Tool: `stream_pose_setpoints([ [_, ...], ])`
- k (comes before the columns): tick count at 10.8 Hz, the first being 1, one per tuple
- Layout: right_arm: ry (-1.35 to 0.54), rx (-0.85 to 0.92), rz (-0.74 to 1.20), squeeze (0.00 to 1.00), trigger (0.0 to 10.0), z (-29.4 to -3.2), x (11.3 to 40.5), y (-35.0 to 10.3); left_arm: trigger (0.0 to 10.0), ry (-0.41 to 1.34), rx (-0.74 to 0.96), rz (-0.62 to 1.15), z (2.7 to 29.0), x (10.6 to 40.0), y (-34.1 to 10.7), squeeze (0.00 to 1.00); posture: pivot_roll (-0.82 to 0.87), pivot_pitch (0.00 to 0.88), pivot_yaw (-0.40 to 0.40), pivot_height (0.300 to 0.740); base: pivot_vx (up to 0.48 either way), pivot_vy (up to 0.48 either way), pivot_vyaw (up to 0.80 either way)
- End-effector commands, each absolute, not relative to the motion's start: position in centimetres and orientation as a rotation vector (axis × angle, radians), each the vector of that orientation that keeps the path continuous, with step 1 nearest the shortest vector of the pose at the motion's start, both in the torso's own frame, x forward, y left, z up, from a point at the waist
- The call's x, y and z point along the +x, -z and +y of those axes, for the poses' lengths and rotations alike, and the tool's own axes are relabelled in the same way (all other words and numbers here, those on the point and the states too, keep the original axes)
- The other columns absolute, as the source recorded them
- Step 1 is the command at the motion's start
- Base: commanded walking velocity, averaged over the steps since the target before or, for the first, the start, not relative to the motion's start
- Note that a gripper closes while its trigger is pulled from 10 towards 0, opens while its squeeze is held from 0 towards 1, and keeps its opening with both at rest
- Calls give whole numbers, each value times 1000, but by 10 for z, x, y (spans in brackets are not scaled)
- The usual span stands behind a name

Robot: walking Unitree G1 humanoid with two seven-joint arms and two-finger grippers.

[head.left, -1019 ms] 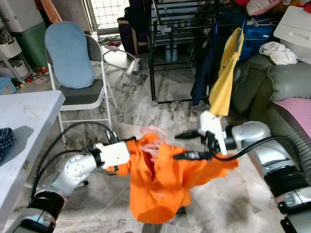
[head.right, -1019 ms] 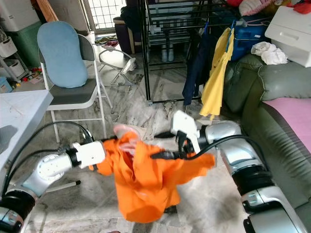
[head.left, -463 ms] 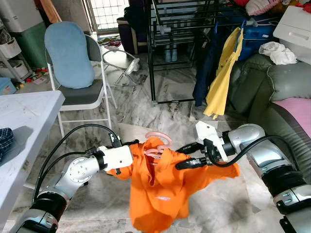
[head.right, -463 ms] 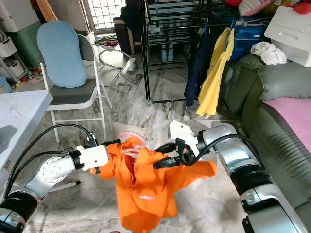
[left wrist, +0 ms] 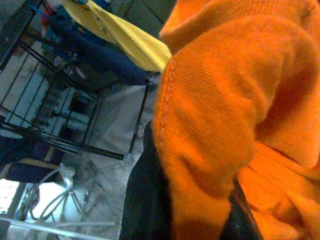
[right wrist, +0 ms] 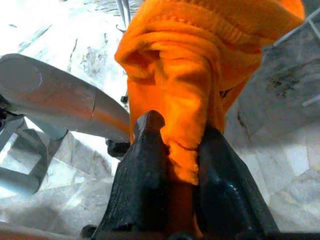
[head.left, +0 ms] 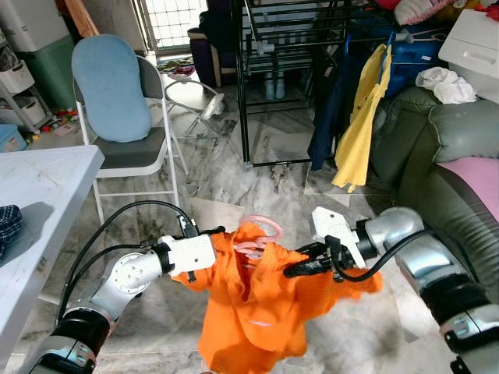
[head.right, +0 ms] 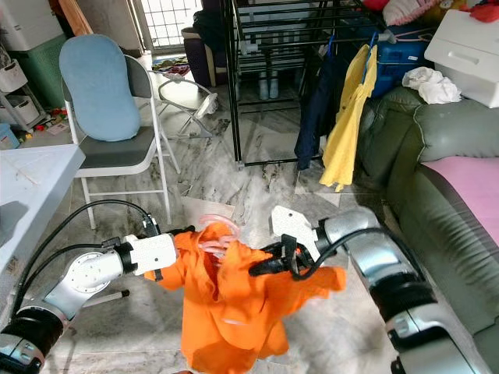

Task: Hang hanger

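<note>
Two grippers, our left gripper (head.left: 209, 253) and right gripper (head.left: 300, 265), pinch the orange shirt (head.left: 257, 312) on its pink hanger (head.left: 261, 230) between them above the floor, probably spreading it for the clothes rack (head.left: 284, 47) ahead.

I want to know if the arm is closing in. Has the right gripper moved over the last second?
Yes. The right gripper, shut on the orange garment, now sits lower and farther from the yellow shirt on the rack, nearer the robot.
</note>
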State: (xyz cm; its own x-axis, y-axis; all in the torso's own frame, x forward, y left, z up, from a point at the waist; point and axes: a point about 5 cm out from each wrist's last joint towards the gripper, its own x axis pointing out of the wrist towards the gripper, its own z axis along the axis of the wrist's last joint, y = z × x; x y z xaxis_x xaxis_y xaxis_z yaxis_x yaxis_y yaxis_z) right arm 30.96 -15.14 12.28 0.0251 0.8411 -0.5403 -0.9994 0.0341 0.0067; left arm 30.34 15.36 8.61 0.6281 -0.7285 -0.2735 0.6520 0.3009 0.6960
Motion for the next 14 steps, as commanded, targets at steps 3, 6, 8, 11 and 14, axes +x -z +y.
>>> stream_pose_setpoints([
  [3,-1421,-310,512,0,0,-152,298,-97,0,815,781,-200,156,312,-111,0,-11,0,76,740,0,0,0],
  [6,-1370,-295,497,0,0,-153,294,-90,0,772,748,-226,155,307,-110,0,-15,0,54,740,0,0,0],
  [8,-1285,-276,424,0,0,-150,305,-97,10000,745,741,-291,149,305,-120,1000,-1,0,65,740,0,0,0],
  [11,-1117,-340,347,0,0,-149,320,-106,10000,578,799,-444,154,312,-147,1000,-12,0,70,740,0,0,0],
  [14,-966,-332,287,0,0,-141,329,-111,10000,710,759,-404,144,286,-126,1000,-26,0,68,740,0,0,0],
])
